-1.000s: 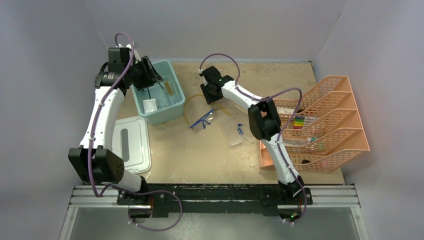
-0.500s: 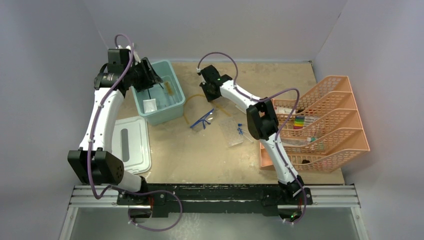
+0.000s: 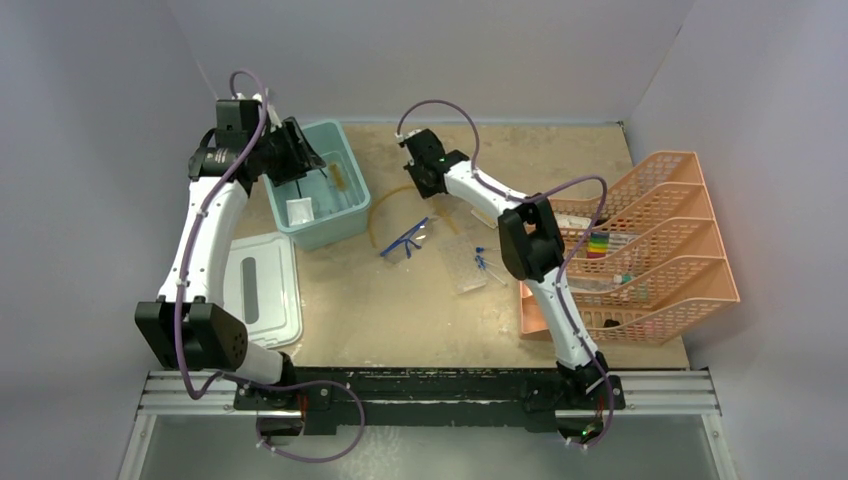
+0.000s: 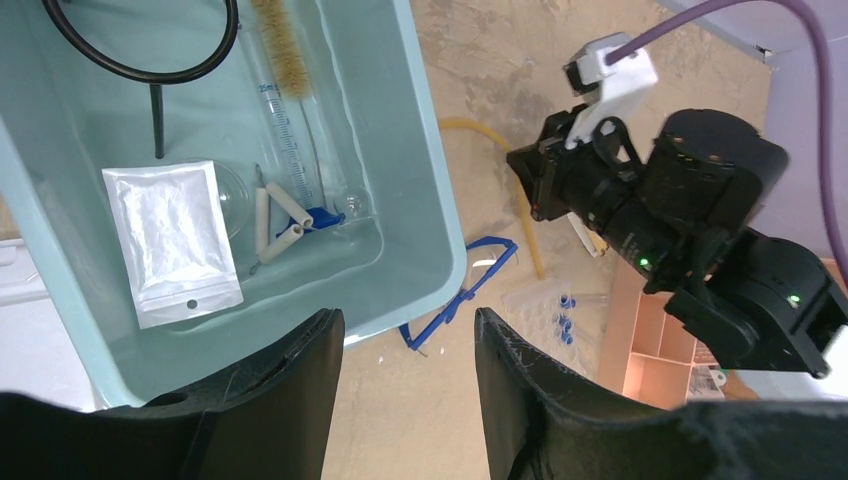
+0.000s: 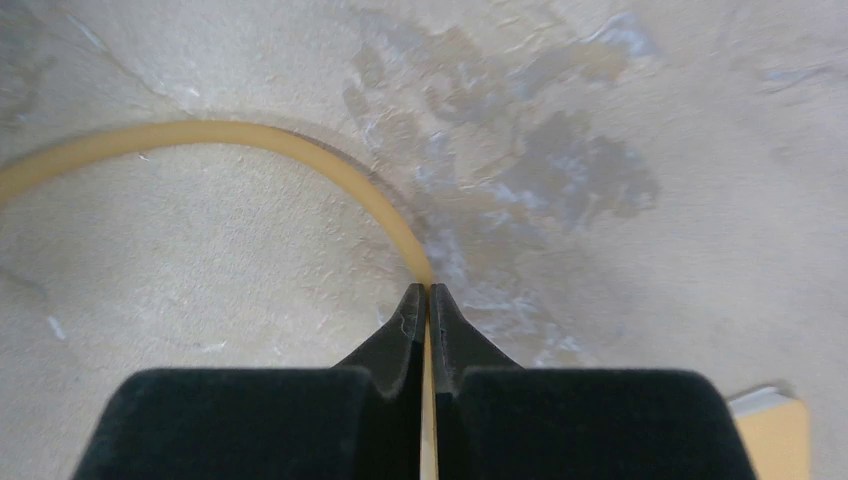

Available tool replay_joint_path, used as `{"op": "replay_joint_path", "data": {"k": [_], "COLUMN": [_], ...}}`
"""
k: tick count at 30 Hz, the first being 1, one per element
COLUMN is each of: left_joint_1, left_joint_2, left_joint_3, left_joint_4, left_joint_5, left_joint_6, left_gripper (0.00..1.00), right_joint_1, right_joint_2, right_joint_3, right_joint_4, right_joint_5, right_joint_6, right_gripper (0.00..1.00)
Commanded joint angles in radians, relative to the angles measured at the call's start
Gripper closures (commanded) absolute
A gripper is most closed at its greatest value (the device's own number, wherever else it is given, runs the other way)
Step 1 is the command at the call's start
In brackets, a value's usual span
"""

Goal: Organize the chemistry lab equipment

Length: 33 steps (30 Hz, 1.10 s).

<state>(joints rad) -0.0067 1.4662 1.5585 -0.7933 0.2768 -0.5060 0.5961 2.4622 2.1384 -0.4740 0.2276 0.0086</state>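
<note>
Pinching the amber tubing (image 5: pixel 250 135)

The right pincer (image 5: pixel 428 292) is shut tight on the amber tubing, which lies curved on the bench (image 5: pixel 600 100) near the teal tub (image 4: pixel 430 200). The left pincer (image 4: pixel 405 335) hangs open over the tub and holds nothing. A white packet (image 4: pixel 170 240) and a black wire ring (image 4: pixel 140 60) lie inside the tub. Blue goggles (image 3: pixel 405 240) lie on the bench near the tubing.

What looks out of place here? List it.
Nothing looks spilled or broken. Loose on the table: the blue-framed clear goggles, small blue-capped tubes scattered by the clear plastic rack, and amber rubber tubing, pinched in the shut right gripper. The teal plastic tub's white lid lies beside it.
</note>
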Motion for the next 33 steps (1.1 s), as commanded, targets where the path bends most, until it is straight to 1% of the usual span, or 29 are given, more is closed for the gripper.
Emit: {"op": "replay_joint_path", "data": {"k": [1, 7, 11, 14, 16, 19, 24, 28, 33], "left_joint_1": [0.007, 0.007, 0.007, 0.007, 0.007, 0.007, 0.007, 0.007, 0.007], "left_joint_2": [-0.056, -0.087, -0.12, -0.146, -0.162, -0.187, -0.227, -0.27, -0.317], "left_joint_3": [-0.001, -0.023, -0.036, -0.047, -0.054, -0.067, -0.07, -0.077, -0.09], "left_joint_4": [0.035, 0.073, 0.101, 0.12, 0.131, 0.142, 0.098, 0.057, 0.05], "left_joint_5": [-0.003, 0.009, -0.011, -0.053, -0.089, -0.156, -0.34, -0.493, -0.545], "left_joint_6": [-0.015, -0.032, -0.048, -0.067, -0.085, -0.12, -0.173, -0.211, -0.23], "left_gripper": [0.5, 0.5, 0.5, 0.5, 0.5, 0.5, 0.5, 0.5, 0.5], "right_joint_1": [-0.008, -0.007, -0.007, -0.005, -0.003, 0.011, 0.077, 0.135, 0.207], "right_joint_2": [-0.216, -0.357, -0.456, -0.523, -0.551, -0.584, -0.625, -0.623, -0.607], "right_joint_3": [-0.006, -0.041, -0.092, -0.126, -0.121, -0.113, -0.103, -0.083, -0.074], "right_joint_4": [0.132, 0.243, 0.308, 0.351, 0.356, 0.363, 0.387, 0.411, 0.449], "right_joint_5": [0.026, 0.006, -0.08, -0.16, -0.209, -0.236, -0.244, -0.235, -0.23], "right_joint_6": [-0.042, -0.03, -0.016, 0.03, 0.056, 0.088, 0.106, 0.128, 0.166], "right_gripper": [1.0, 1.0, 1.0, 1.0, 1.0, 1.0, 1.0, 1.0, 1.0]}}
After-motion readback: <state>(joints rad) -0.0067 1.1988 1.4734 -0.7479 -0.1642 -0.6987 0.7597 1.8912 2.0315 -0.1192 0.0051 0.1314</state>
